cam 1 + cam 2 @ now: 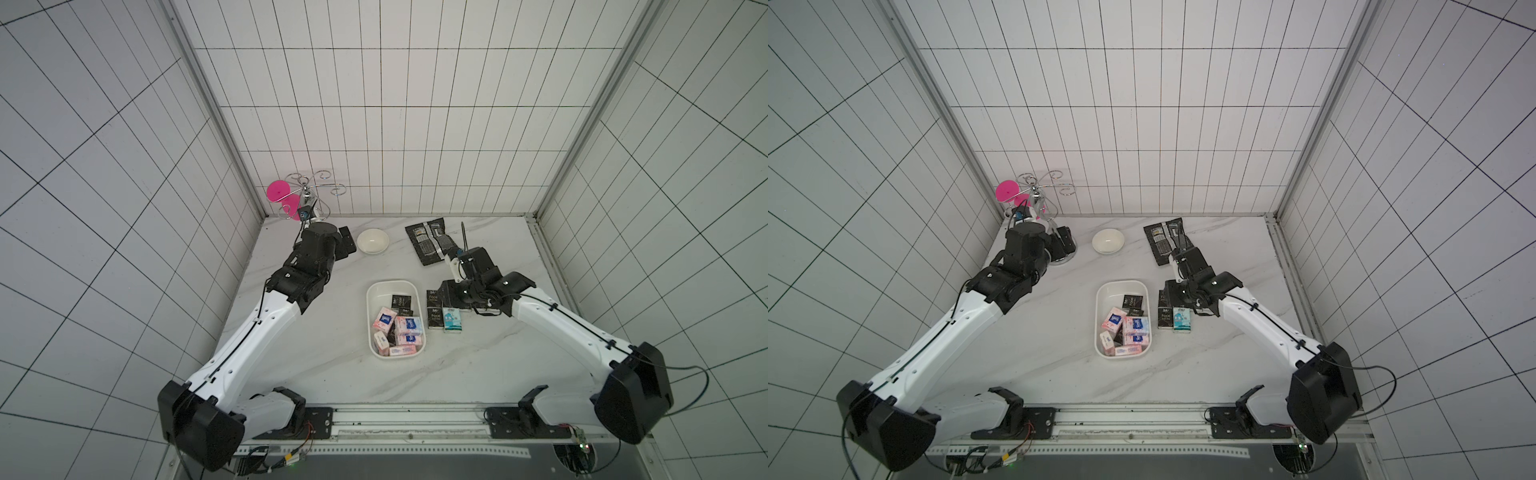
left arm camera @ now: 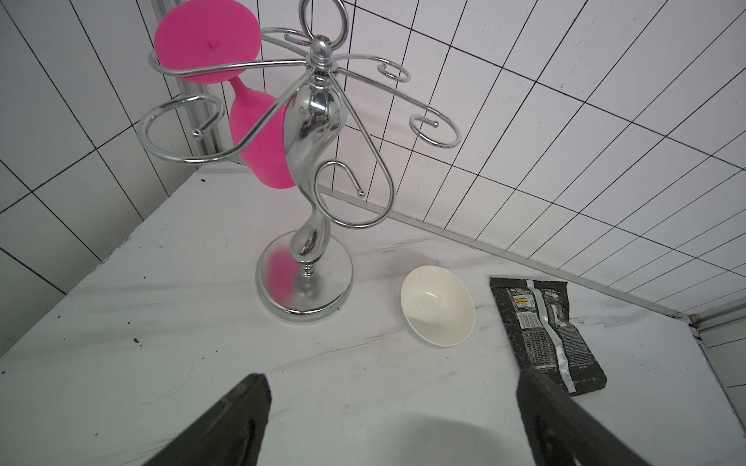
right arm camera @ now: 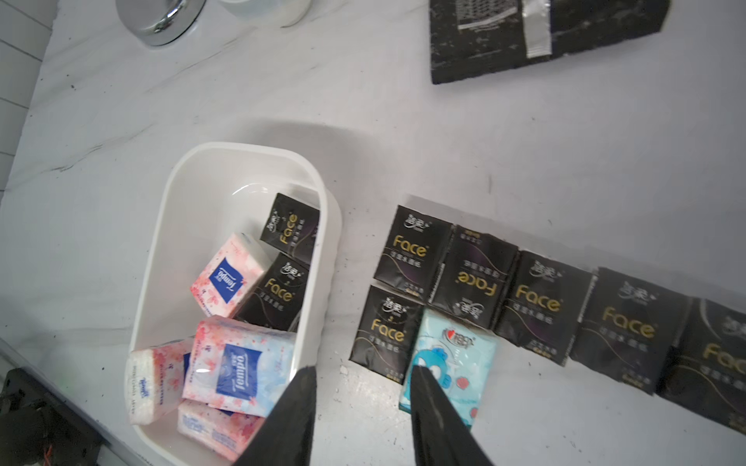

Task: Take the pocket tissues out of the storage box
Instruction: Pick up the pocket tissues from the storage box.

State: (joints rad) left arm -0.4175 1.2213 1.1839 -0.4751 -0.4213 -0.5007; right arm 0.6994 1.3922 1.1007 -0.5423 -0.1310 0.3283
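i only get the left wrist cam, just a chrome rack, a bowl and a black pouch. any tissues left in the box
Observer: Yes. The storage box holds several pocket tissues, mostly pink-white, plus at least two black packets.
Operator: where is the right arm
Observer: The right gripper is beside the box, by a teal packet. Its fingers are apart with nothing between them.
Operator: how many are already out
Observer: At least seven lie on the table next to the box: the teal one and six black ones in a rough row.
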